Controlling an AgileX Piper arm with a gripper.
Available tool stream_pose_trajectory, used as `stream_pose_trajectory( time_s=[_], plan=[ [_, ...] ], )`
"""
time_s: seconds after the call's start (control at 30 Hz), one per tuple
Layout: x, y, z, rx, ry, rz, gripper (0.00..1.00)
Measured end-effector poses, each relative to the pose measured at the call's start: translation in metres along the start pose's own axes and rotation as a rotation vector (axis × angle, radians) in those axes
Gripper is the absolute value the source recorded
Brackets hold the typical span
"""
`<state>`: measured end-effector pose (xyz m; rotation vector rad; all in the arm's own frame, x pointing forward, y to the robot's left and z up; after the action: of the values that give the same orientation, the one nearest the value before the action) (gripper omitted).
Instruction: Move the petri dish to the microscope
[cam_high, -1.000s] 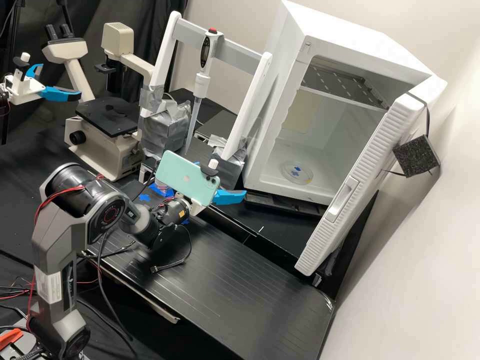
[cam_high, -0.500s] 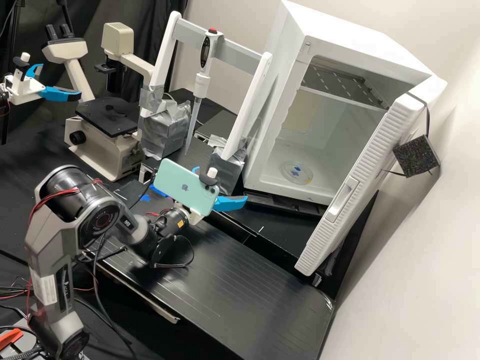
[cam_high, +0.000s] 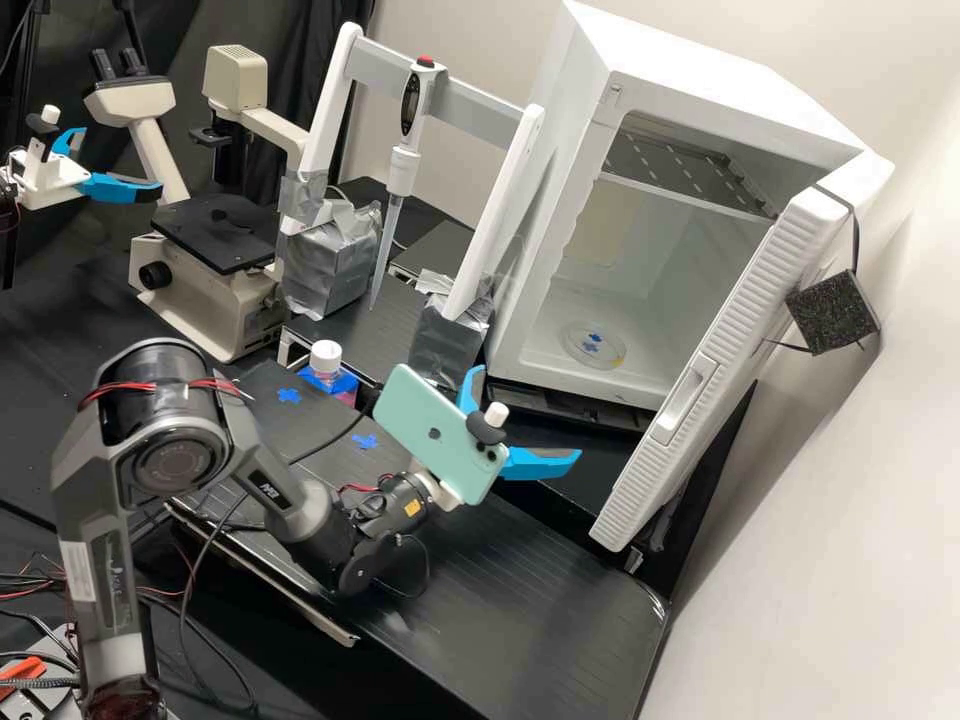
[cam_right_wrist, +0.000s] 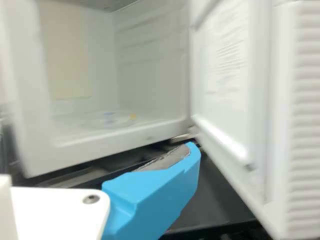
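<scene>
White-walled, the incubator (cam_high: 545, 200) stands with its door (cam_high: 720, 370) swung outward, presumably left so to give the arm a way in. The petri dish (cam_high: 592, 345) lies flat on the incubator's floor, below the wire shelf (cam_high: 690, 170), with blue marks and a touch of yellow on it. A flat rest on the floor would seem to keep any contents level, and the marks likely help to make a clear dish noticeable.

The gripper (cam_high: 528, 412) is in front of the incubator, outside its opening and above the bench (cam_high: 520, 590). Its blue fingers (cam_high: 540, 464) are spread wide with nothing between them, a state judged suitable for passing either side of the dish's rim. A pale green phone (cam_high: 435, 432) is mounted behind them, probably to look along their line.

The microscope (cam_high: 205, 295) stands across the bench, its flat black stage (cam_high: 218, 232) bare and evidently meant to receive the dish. The step in hand is judged to be the approach; pickup and transfer are outstanding. The next move calls for a low, level entry. Risks noted: a finger catching the door or front sill, or the thin dish sliding or tipping when gripped.
</scene>
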<state>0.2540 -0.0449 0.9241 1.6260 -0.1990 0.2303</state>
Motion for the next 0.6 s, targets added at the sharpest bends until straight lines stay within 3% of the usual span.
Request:
stream_pose_trajectory(
  time_s=[0.2,0.6],
  plan=[
    [0.031,0.015,0.008,-0.017,0.037,0.022,1.00],
    [0.096,0.035,0.001,-0.012,0.101,-0.011,1.00]
  ],
)
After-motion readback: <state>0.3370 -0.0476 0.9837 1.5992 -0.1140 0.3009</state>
